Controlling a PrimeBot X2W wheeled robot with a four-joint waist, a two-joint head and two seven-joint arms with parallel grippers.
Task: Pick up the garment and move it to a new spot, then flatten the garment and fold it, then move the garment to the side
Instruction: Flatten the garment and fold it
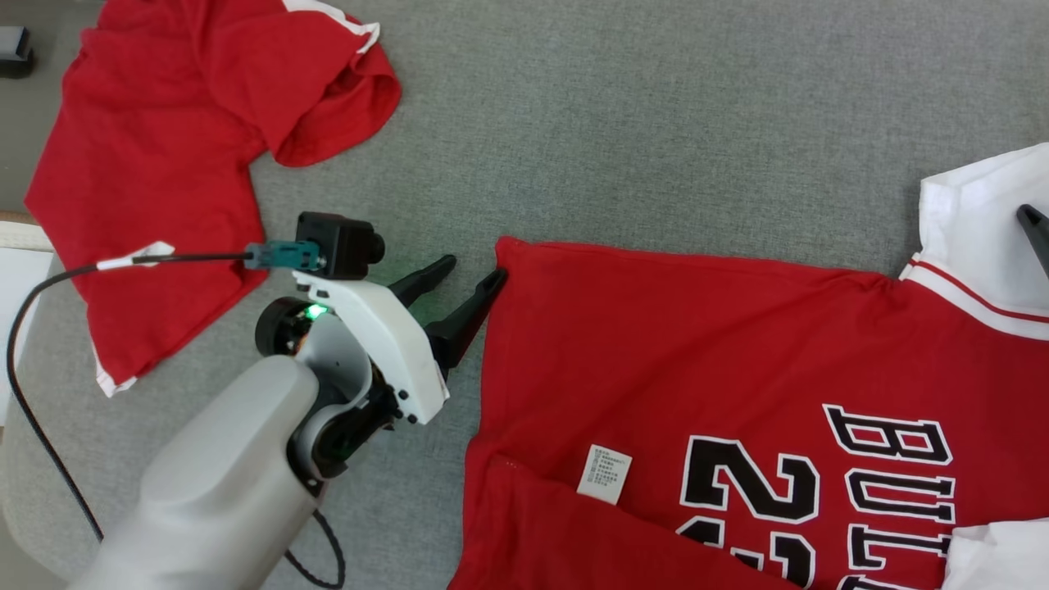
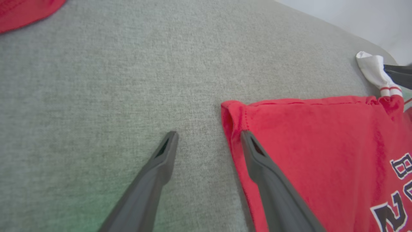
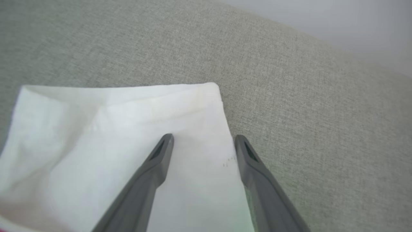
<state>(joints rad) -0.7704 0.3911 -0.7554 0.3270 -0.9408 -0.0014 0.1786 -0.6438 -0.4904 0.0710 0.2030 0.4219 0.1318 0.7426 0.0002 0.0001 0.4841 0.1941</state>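
Surface: grey fabric top, with a pale wall beyond it.
Jersey: red jersey spread on the near right. Its white sleeve is at the far right, and the near hem is turned over, showing a tag.
Left gripper: my jaws are wide and empty, straddling the jersey's far left corner.
Right gripper: also wide and empty, astride the sleeve's edge.
Risk: a shallow pinch may catch one layer only — the corner slips out, or the turned hem bunches.
Risk: another red shirt lies far left — carrying the jersey that way could snag it.
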